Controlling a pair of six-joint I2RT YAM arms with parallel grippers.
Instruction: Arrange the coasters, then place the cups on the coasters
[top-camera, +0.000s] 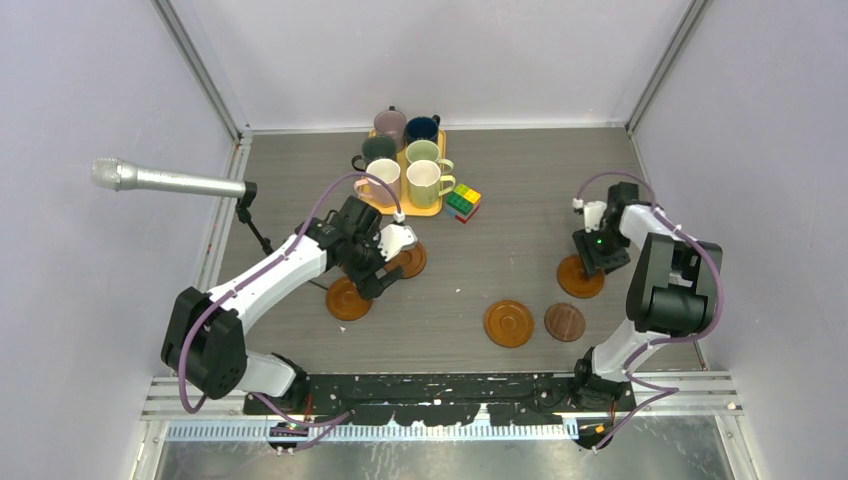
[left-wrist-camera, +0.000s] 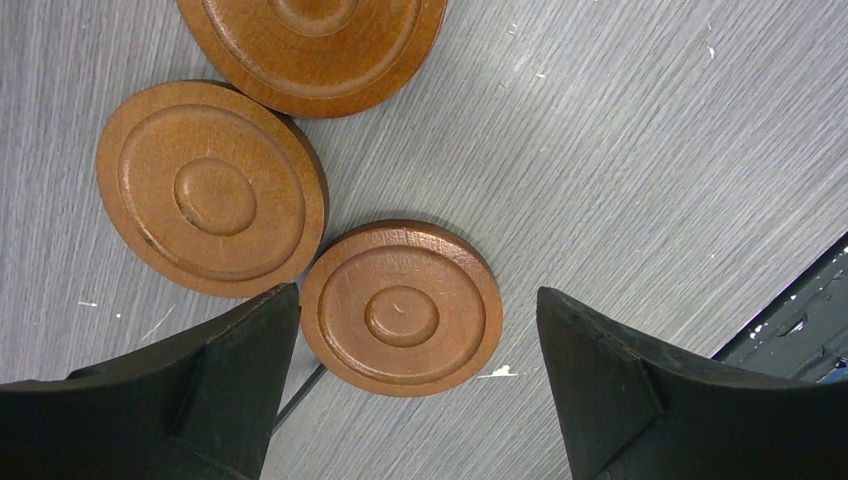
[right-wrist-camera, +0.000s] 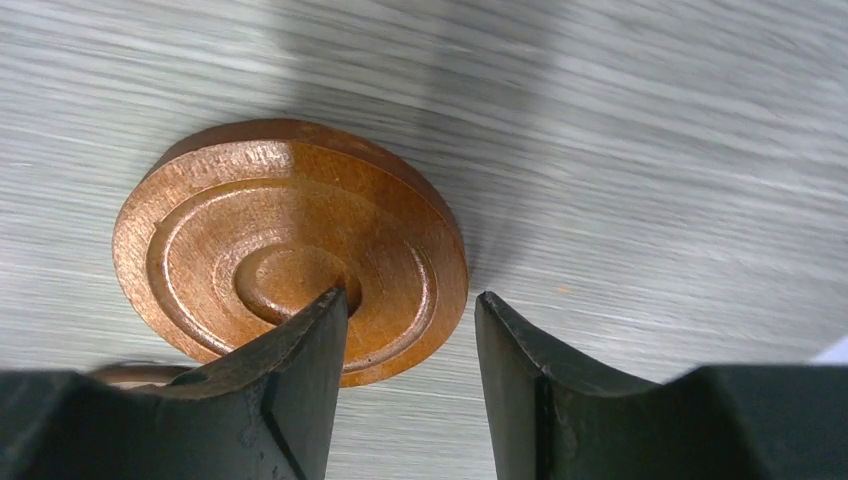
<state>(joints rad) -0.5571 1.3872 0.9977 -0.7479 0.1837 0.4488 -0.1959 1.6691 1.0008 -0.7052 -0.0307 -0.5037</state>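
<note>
**Left side.** Your left gripper (left-wrist-camera: 415, 300) hangs over a cluster of three coasters (left-wrist-camera: 212, 190). Its fingers (left-wrist-camera: 240, 380) are spread wide and hold nothing. The nearest coaster (left-wrist-camera: 400, 310) lies in the gap between them, flat on the table (left-wrist-camera: 620, 150) with its ringed face up. Its rim touches, or very nearly touches, the disc to its left. The third disc (left-wrist-camera: 310, 45) is cut off by the top edge of the wrist view, and its rim meets that same neighbour. From above, only two of this cluster show, and one of them is partly under the gripper.

**Right side.** Your right gripper (right-wrist-camera: 410, 300) sits low over a lone coaster (right-wrist-camera: 280, 240). The fingers are part-way apart and straddle its near rim. One fingertip (right-wrist-camera: 320, 330) lies over the raised centre boss. The other is just outside the rim, with a sliver of table showing between them, so no clamp is visible.

**Front middle.** A lighter coaster (top-camera: 509, 323) and a darker coaster (top-camera: 565, 321) lie flat, just beside each other but apart.

**Heading.** All the coasters are round, so they have no long axis and no heading. Each one whose face can be made out has its rings up, except the darker one at the front middle, which shows a plain face.

**Cups.** Six cups (top-camera: 425, 182) stand upright, mouths up, on the yellow-orange tray (top-camera: 428, 210) at the far middle of the table.
- They stand in two columns of three.
- The near and middle cups on the left have handles pointing left.
- The near and middle cups on the right have handles pointing right.
- I can't read the handle headings of the back pair.

A multicoloured cube (top-camera: 462, 202) sits just beside the tray's near right corner.
</note>
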